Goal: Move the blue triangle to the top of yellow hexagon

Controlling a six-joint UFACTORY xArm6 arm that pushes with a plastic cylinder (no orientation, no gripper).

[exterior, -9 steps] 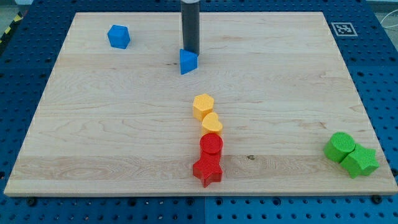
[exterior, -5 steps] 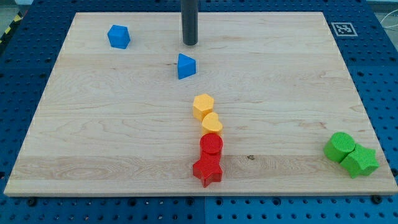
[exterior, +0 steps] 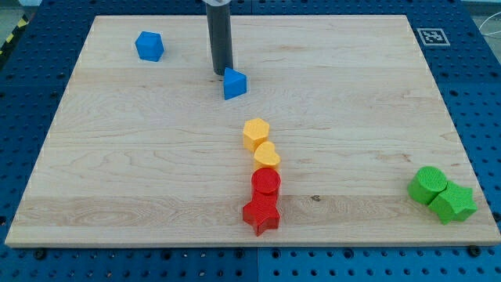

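Note:
The blue triangle (exterior: 234,84) lies on the wooden board (exterior: 141,157), above the board's middle. The yellow hexagon (exterior: 255,134) sits lower, below and slightly right of the triangle, with a clear gap between them. My tip (exterior: 221,73) stands just off the triangle's upper left corner, touching it or nearly so. The dark rod rises from there to the view's top.
A yellow rounded block (exterior: 267,155), a red cylinder (exterior: 266,183) and a red star (exterior: 261,215) run in a column below the hexagon. A blue block (exterior: 149,45) lies at the top left. A green cylinder (exterior: 427,185) and green block (exterior: 453,203) sit at the lower right.
The rod drew back from the triangle, then slid to its upper left side. The triangle has shifted only slightly.

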